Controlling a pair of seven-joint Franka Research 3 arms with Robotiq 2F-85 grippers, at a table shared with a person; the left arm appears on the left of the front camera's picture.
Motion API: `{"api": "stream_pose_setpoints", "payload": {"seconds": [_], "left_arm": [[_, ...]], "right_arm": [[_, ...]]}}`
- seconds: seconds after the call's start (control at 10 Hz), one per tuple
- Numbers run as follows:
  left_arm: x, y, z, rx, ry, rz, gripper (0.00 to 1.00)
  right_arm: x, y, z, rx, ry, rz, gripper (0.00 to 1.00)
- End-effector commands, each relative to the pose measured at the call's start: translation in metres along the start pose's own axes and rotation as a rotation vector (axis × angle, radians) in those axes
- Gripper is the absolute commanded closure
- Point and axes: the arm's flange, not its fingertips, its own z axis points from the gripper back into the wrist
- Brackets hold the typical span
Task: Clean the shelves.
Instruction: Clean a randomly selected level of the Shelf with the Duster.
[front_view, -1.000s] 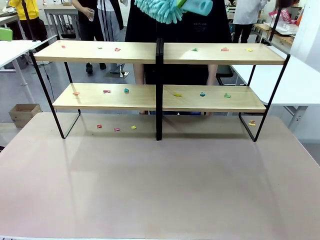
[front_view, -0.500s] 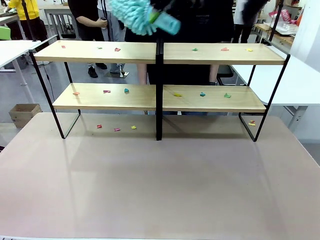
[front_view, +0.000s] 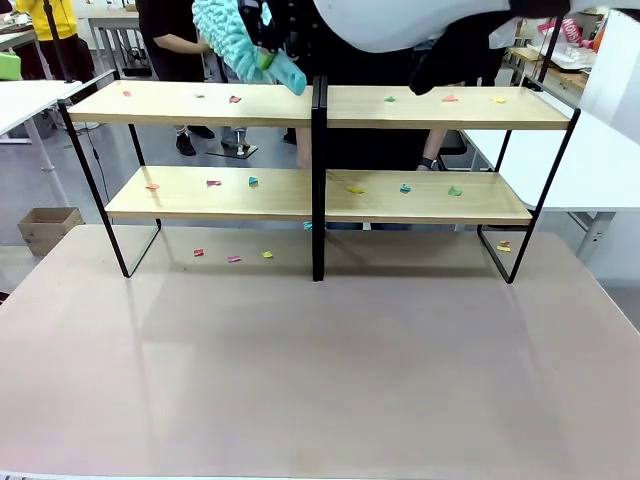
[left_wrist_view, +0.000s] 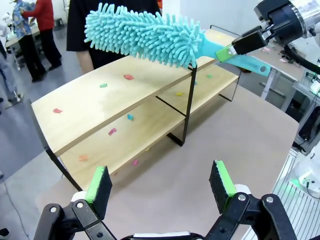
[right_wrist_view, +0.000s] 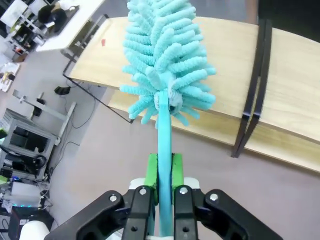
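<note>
The shelves (front_view: 200, 104) are set across the far part of the table (front_view: 320, 380), and a person (front_view: 370, 145) in black is seen standing just behind them. Small coloured paper scraps (front_view: 234, 99) are scattered on the top board, on the lower board and on the table under the rack. A fluffy teal duster (right_wrist_view: 165, 55) is gripped by its handle between the green pads of the right gripper (right_wrist_view: 164, 167), whose jaws are clenched on it. The duster's head is held over the left half of the top board, close to the black centre post (front_view: 318, 180); whether the wood is touched cannot be told. The left gripper (left_wrist_view: 160, 182) is held above the table in front of the shelves, its fingers spread wide with nothing grasped between them.
</note>
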Motion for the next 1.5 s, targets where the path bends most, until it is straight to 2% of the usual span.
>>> {"api": "stream_pose_setpoints", "payload": {"seconds": [0.0,0.2,0.4,0.7,1.0,1.2,1.4], "left_arm": [[-0.001,-0.001,0.0,-0.003,0.004,0.0,0.0],[-0.001,-0.001,0.0,-0.003,0.004,0.0,0.0],[-0.001,-0.001,0.0,-0.003,0.004,0.0,0.0],[-0.001,-0.001,0.0,-0.003,0.004,0.0,0.0],[-0.001,-0.001,0.0,-0.003,0.004,0.0,0.0],[-0.001,-0.001,0.0,-0.003,0.004,0.0,0.0],[-0.001,-0.001,0.0,-0.003,0.004,0.0,0.0]], "right_arm": [[-0.009,0.001,-0.023,-0.134,0.015,-0.024,0.88],[-0.017,0.01,-0.053,-0.227,0.047,-0.045,0.88],[-0.021,0.024,-0.069,-0.251,0.076,-0.031,0.88],[-0.007,0.048,-0.088,-0.19,0.091,0.0,0.88],[0.01,0.084,-0.114,-0.142,0.122,0.087,0.88],[0.023,0.1,-0.127,-0.054,0.147,0.152,0.88],[0.036,0.101,-0.126,0.052,0.18,0.231,0.88]]}}
